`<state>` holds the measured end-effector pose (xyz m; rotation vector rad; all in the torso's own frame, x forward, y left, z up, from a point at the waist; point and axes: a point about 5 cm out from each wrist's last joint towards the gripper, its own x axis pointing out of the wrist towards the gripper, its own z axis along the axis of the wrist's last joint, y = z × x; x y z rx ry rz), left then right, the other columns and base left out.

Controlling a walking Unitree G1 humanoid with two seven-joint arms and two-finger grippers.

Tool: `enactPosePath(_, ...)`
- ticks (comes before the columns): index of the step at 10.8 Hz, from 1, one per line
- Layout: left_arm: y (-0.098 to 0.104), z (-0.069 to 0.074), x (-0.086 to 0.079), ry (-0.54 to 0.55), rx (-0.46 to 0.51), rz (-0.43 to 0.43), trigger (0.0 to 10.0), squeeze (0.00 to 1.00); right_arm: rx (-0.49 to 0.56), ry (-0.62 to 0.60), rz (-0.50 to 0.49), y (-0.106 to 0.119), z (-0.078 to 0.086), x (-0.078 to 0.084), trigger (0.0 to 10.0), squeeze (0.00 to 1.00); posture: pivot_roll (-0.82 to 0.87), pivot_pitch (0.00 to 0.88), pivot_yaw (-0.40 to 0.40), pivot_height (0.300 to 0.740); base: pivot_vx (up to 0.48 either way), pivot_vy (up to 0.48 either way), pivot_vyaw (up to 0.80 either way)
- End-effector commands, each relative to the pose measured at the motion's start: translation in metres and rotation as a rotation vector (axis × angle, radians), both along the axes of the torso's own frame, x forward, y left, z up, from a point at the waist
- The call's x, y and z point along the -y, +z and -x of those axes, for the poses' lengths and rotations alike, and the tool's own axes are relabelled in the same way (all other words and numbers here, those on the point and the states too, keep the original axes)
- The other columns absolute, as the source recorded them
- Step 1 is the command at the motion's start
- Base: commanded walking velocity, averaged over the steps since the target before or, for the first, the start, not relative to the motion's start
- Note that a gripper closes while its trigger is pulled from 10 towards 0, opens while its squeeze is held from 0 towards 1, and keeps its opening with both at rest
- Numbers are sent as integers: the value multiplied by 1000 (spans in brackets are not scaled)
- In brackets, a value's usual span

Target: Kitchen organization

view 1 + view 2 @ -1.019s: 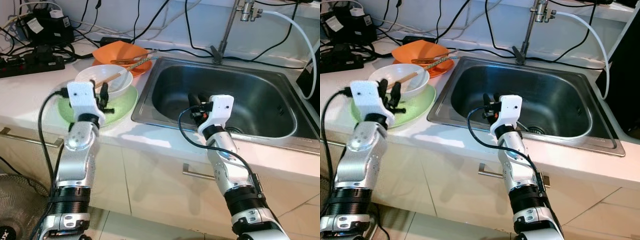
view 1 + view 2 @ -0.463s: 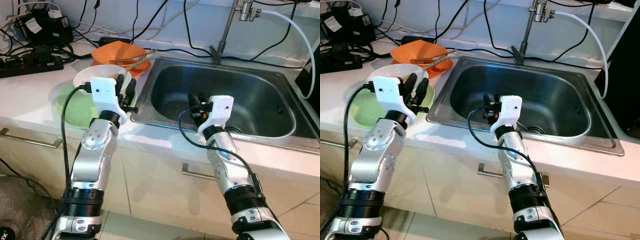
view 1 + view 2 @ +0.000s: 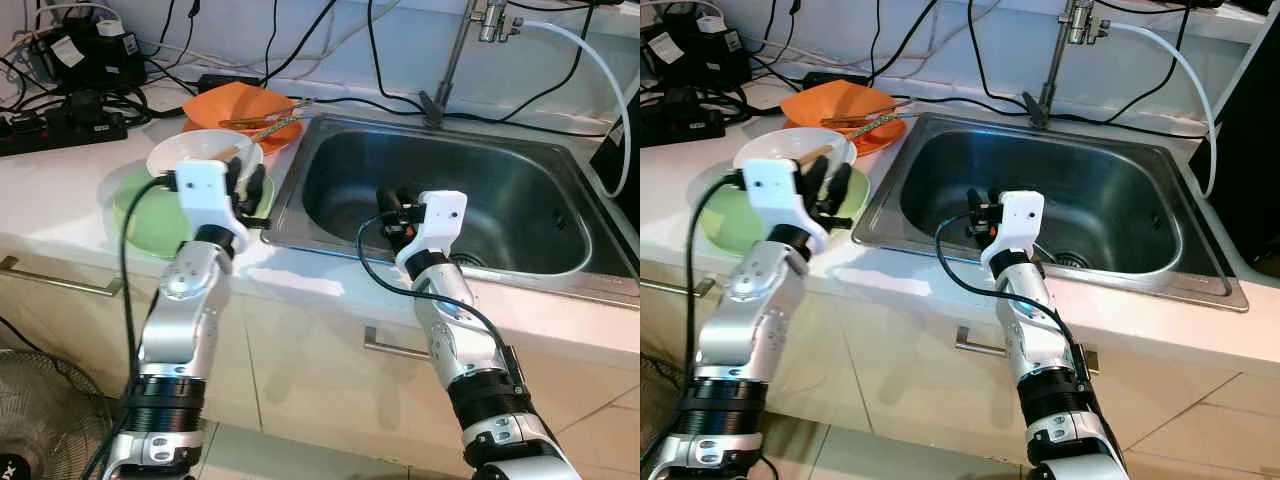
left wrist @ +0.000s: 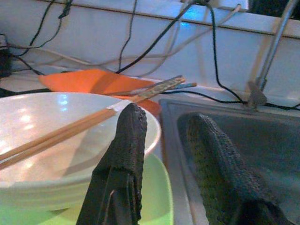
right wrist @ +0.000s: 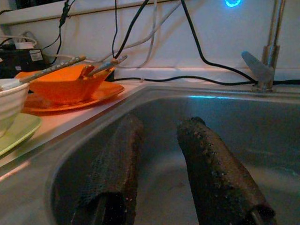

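Black power strip [image 3: 60, 128] and tangled black cables [image 3: 100, 95] sit far left (messy!), a round fan [image 3: 30, 420] on the floor near left.

a white bowl [image 3: 200, 155] sits on a pale green plate [image 3: 150, 215]. far behind, an orange bowl [image 3: 240, 103] on an orange plate [image 3: 285, 135]. the sink [image 3: 520, 190] is steel grey; cables [image 3: 300, 45] black.

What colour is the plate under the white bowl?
Light green. The plate under the white bowl shows best in the left eye view.
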<state>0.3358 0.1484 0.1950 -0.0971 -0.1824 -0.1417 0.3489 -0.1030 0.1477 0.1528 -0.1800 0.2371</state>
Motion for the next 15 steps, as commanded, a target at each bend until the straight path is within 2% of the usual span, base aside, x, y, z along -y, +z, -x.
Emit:
enactPosePath(1, -6, 0, -3, 12, -34, 14, 10000, 0, 21, -6, 2, 6, -3, 1, 10000, 0, 207, 0, -28, 740, 0, 0, 0)
enactPosePath(2, -6, 0, -6, 24, -43, 42, 10000, 0, 17, -9, 2, 5, -3, 2, 10000, 0, 207, 0, -29, 740, 0, 0, 0)
enactPosePath(12, -15, 1, -22, 96, -102, 80, 10000, 0, 14, -13, 3, 5, -4, 3, 10000, 0, 208, 8, -34, 740, 0, 0, 0)
enactPosePath(15, -14, 2, -31, 136, -102, 84, 10000, 0, 13, -12, 4, 5, -4, 3, 10000, 0, 210, 8, -34, 740, 0, 0, 0)
